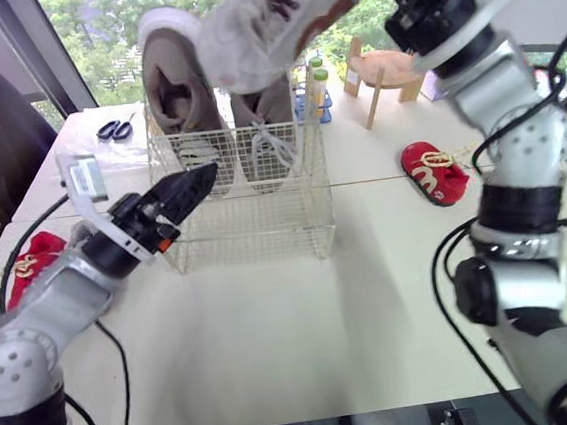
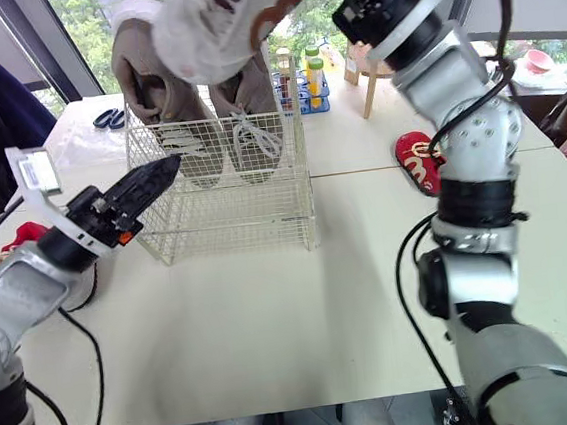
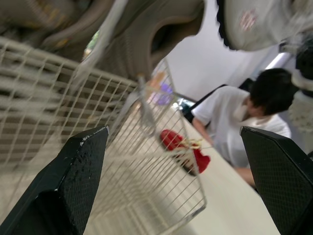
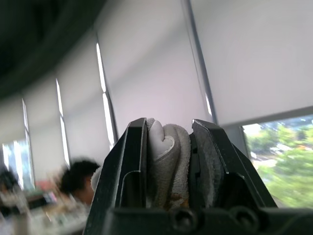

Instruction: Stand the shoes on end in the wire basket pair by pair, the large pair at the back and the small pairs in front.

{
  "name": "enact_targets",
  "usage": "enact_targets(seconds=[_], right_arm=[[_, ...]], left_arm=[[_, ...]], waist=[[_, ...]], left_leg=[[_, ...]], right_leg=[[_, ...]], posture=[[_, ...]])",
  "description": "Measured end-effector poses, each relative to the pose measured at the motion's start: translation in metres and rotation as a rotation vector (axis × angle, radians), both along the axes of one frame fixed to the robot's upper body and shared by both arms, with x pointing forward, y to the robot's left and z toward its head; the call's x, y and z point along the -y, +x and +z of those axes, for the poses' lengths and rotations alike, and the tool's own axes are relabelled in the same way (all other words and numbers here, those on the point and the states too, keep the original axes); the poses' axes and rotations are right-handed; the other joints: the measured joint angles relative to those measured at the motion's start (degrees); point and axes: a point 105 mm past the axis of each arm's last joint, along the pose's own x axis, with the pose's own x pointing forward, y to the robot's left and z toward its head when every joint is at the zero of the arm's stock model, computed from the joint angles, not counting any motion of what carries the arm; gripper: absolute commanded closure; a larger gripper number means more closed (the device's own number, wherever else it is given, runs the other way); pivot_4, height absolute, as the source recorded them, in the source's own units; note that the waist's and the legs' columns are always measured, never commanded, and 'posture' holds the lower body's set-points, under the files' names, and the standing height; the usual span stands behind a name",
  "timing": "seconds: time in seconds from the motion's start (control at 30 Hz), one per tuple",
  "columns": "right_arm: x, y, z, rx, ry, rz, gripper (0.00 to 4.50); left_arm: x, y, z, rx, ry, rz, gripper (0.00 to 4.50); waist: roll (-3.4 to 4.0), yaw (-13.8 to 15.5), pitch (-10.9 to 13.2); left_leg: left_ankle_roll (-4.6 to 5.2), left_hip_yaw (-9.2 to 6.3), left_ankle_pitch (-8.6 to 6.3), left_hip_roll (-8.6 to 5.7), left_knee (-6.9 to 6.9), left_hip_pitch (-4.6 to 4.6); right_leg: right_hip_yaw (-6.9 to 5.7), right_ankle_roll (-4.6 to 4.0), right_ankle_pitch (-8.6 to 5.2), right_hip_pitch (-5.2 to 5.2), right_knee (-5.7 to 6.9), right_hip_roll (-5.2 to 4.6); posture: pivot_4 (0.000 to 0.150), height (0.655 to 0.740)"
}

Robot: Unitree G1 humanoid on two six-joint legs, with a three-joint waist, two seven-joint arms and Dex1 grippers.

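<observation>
At the left edge of the table (image 1: 274,324) lies a small red shoe (image 1: 29,259). The left gripper (image 1: 189,189) hovers just beside the left front corner of the wire basket (image 1: 254,215). Its fingers (image 3: 73,186) are spread wide and they hold nothing. The basket stands in the middle of the table. Two large brown shoes (image 1: 177,92) stand on end in the back part of it, side by side, and the front part is free. High above the basket there is a white shoe (image 1: 274,12) with brown patches. The right gripper (image 4: 168,128) pinches its edge tightly between the two fingers. On the right, well apart from the basket, a second red shoe (image 1: 435,171) lies on the table.
</observation>
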Motion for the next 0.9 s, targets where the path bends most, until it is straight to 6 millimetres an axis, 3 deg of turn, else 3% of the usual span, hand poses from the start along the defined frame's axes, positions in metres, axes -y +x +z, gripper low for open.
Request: enact_targets(seconds=[0.2, 0.37, 0.7, 0.9], right_arm=[[-0.004, 0.014, -0.011, 0.168, -0.330, -0.055, 3.51], [-0.018, 0.022, -0.047, 0.233, -0.598, -0.031, 3.51], [-0.038, 0.038, -0.093, 0.222, -0.740, 0.058, 3.51], [-0.037, 0.049, -0.104, 0.191, -0.774, 0.054, 0.75]], left_arm=[[0.007, -0.012, -0.030, -0.059, 0.080, 0.056, 0.09], [0.005, -0.014, -0.042, -0.082, 0.113, 0.086, 0.09], [0.015, -0.015, -0.043, -0.064, 0.151, 0.055, 0.09], [0.016, -0.012, -0.043, -0.057, 0.188, 0.067, 0.00]], waist=[[0.00, -0.15, 0.00], [0.00, 0.15, 0.00], [0.00, 0.04, 0.00], [0.00, 0.05, 0.01]], left_leg=[[0.02, 0.06, -0.01, 0.03, -0.08, 0.02], [0.01, 0.04, -0.01, 0.01, -0.04, 0.01], [-0.05, 0.03, 0.00, 0.01, -0.07, 0.02], [-0.07, 0.02, 0.00, 0.00, -0.09, 0.02]], right_leg=[[0.02, 0.02, 0.01, -0.03, -0.03, 0.01], [0.02, -0.02, -0.01, -0.01, -0.04, -0.01], [0.02, -0.03, 0.00, -0.02, -0.06, -0.03], [0.02, -0.04, 0.01, -0.04, -0.06, -0.03]], posture=[[0.150, 0.7400], [0.150, 0.7400], [0.150, 0.7400], [0.150, 0.7400]])
